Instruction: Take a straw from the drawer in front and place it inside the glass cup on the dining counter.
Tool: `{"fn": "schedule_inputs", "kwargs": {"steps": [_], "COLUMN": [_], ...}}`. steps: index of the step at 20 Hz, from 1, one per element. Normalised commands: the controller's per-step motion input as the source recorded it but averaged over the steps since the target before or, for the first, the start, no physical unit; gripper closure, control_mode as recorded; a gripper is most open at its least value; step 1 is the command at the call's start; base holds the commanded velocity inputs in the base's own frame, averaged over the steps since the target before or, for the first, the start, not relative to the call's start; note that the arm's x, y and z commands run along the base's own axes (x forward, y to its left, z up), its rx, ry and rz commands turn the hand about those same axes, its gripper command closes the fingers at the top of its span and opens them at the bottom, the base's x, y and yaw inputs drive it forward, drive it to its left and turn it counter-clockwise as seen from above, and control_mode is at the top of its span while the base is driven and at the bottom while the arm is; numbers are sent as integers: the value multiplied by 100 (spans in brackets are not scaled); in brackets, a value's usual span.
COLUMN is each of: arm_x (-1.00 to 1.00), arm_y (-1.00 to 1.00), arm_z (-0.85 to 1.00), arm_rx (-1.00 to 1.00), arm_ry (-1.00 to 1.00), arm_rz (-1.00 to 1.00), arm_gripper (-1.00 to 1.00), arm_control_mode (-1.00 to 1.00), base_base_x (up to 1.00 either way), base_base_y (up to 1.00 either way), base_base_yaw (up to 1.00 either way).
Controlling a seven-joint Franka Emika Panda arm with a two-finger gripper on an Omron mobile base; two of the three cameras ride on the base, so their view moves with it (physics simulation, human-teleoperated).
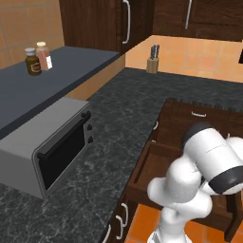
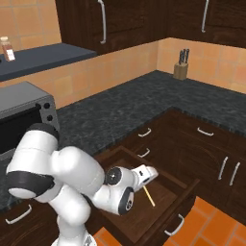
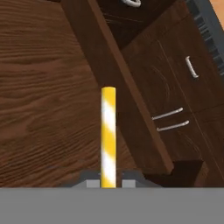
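My gripper [image 3: 108, 182] is shut on the straw [image 3: 108, 133], a thin yellow-and-white striped stick that points away from the hand over the drawer [image 3: 43, 92]. From the right base view, the straw [image 2: 149, 196] slants down from the gripper [image 2: 143, 185] above the open drawer's [image 2: 166, 192] brown floor. It looks lifted off the floor. In the left base view the arm covers most of the open drawer [image 1: 153, 161]. The glass cup and the dining counter are out of view.
A grey microwave [image 1: 47, 147] stands on the dark speckled counter [image 1: 118, 118] to the left. A knife block [image 1: 152, 61] sits at the back wall and spice jars [image 1: 37, 59] on a raised ledge. Closed drawers [image 2: 204, 132] and cabinet doors flank the open drawer.
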Motion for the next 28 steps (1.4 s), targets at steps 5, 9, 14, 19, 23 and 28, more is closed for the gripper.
{"fn": "schedule_inputs", "kwargs": {"steps": [5,9,14,19,23,28], "arm_x": [1,10,12,10,3,-9], "arm_y": [-25,-20,-17,-17,-5,8], "arm_z": [100,100,100,100,100,79], "arm_rx": [25,32,35,35,37,26], "arm_ry": [1,4,9,11,10,3], "arm_rz": [0,0,0,0,0,0], "arm_gripper": [100,100,100,100,100,100], "arm_control_mode": [-100,-100,-100,-100,-100,-100], "base_base_x": [0,0,0,0,0,0], "base_base_y": [0,0,0,0,0,0], "base_base_yaw": [0,0,0,0,0,0]}}
